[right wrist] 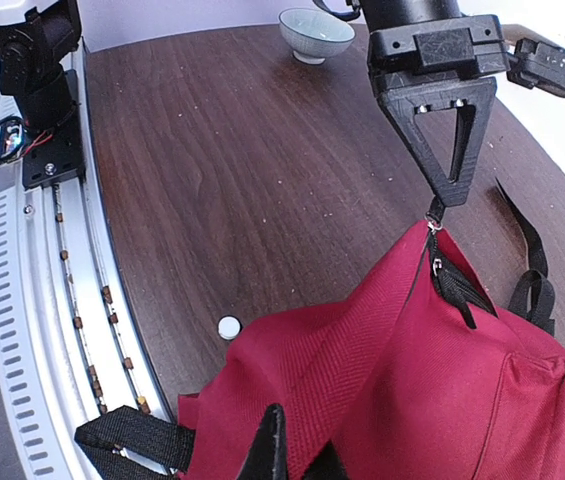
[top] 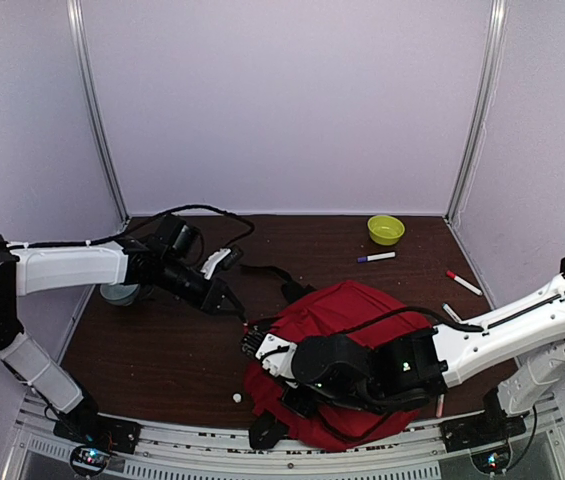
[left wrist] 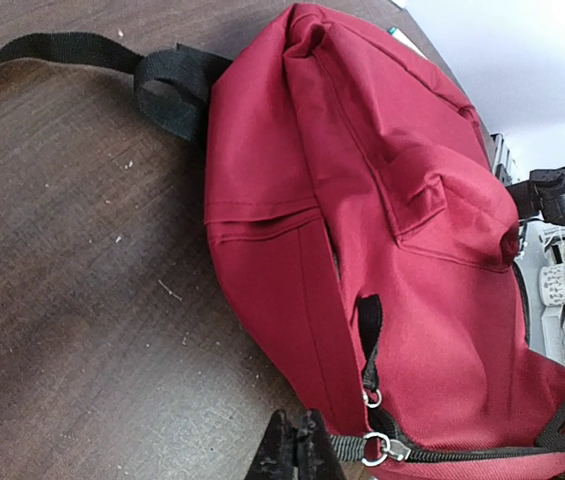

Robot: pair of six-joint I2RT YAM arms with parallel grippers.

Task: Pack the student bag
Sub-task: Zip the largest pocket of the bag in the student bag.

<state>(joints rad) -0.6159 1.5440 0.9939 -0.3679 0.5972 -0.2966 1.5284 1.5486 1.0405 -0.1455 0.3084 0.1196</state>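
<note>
Student bag (top: 362, 305): you have it lying on the dark wooden table (right wrist: 222, 150), at the near edge and right of the middle, just in front of the right arm's base
Look of the bag: plain red fabric, rumpled and bulging, by far the biggest thing you can see, with stitched seams running across its panels
Front pocket (left wrist: 442, 200): a raised red panel on the bag's upper side, its edge stitched
Zip: your left wrist view shows a black zip track along the bag's lower edge, with metal rings on the zipper pull (left wrist: 374, 447)
Straps: a long black strap (left wrist: 82, 50) trails flat over the table away from the bag; beside it a black carry loop (left wrist: 167, 95) sits at the bag's end; a black webbing end (right wrist: 127, 435) sticks out over the rail nearest you
Left gripper (right wrist: 432, 208): your fingers are pinched together on the zipper pull at the bag's corner, and the fabric rises to a peak there
Right gripper (right wrist: 297, 455): your fingers are closed tight with a fold of the bag's red fabric between them, on the bag's near side
Around the bag: a yellow-green bowl (top: 386, 229), a purple marker (top: 376, 257) and a red marker (top: 464, 283) lie beyond it; a pale bowl (right wrist: 316, 33) sits at the left; a small white disc (right wrist: 229, 326) rests just beside the bag
</note>
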